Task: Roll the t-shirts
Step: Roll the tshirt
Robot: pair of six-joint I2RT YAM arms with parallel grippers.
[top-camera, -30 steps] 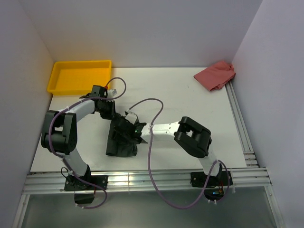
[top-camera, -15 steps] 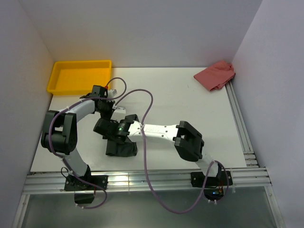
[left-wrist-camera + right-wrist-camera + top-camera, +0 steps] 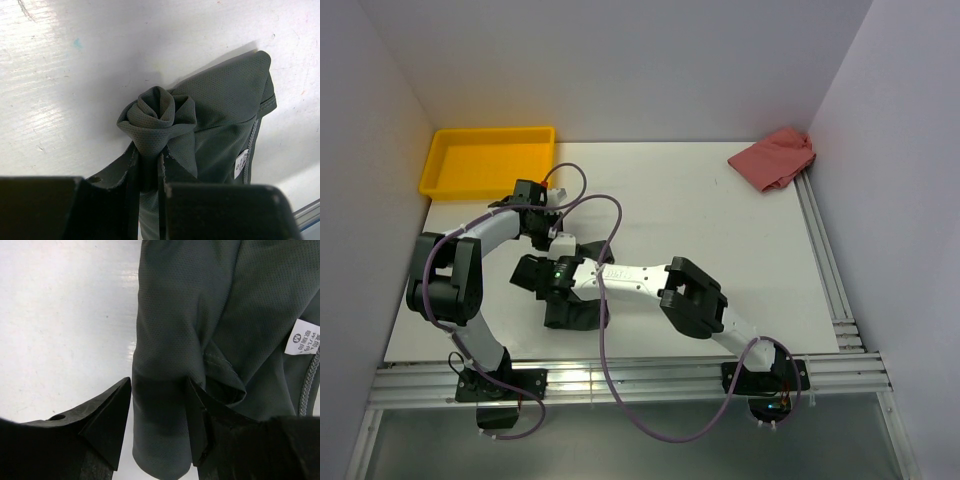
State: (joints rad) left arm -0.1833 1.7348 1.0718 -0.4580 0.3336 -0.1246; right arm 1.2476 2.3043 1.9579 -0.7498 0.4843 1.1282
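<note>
The dark charcoal-grey cotton t-shirt (image 3: 575, 312) lies bunched on the white worktop (image 3: 720, 220), left of centre. The left claw (image 3: 148, 155) is clenched on its twisted end, where a tight curl has formed. The right claw (image 3: 159, 385) stands released, astride a loose fold. Most of the rolling looks undone, and a crumpled pink cloth (image 3: 772, 158) waits far right.

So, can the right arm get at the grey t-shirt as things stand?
Probably yes: the right gripper is open and straddles a fold of the t-shirt; nothing stands in between.
</note>
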